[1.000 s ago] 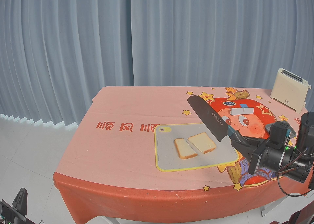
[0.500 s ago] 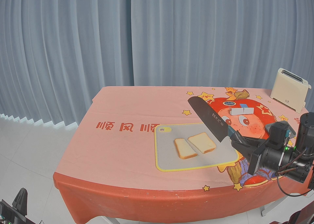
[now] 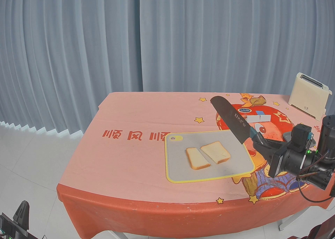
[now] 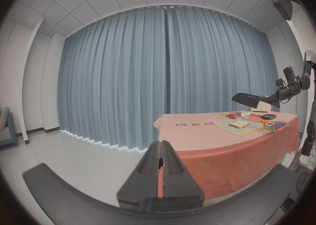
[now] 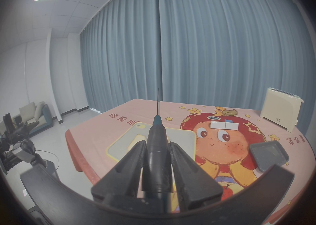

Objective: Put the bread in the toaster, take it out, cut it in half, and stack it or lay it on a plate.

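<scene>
Two toasted bread halves (image 3: 197, 158) (image 3: 215, 152) lie side by side on a grey cutting board (image 3: 209, 175) with a yellow rim. My right gripper (image 3: 260, 141) is shut on the handle of a black knife (image 3: 231, 119). The blade is in the air above the board's far right corner and slants up and away. In the right wrist view the knife handle (image 5: 157, 166) sits between the shut fingers, with the blade edge-on. The cream toaster (image 3: 309, 95) stands at the table's far right. My left gripper (image 4: 160, 146) is shut on nothing, low down and left of the table.
A dark grey square plate (image 5: 269, 154) lies on the tablecloth right of the board, near my right arm. A small white and blue block (image 3: 258, 118) rests beyond the board. The left half of the orange table (image 3: 122, 166) has bare cloth.
My right gripper has lifted the knife and carried it to the right, away from the bread. The bread halves and the left arm have stayed put.
</scene>
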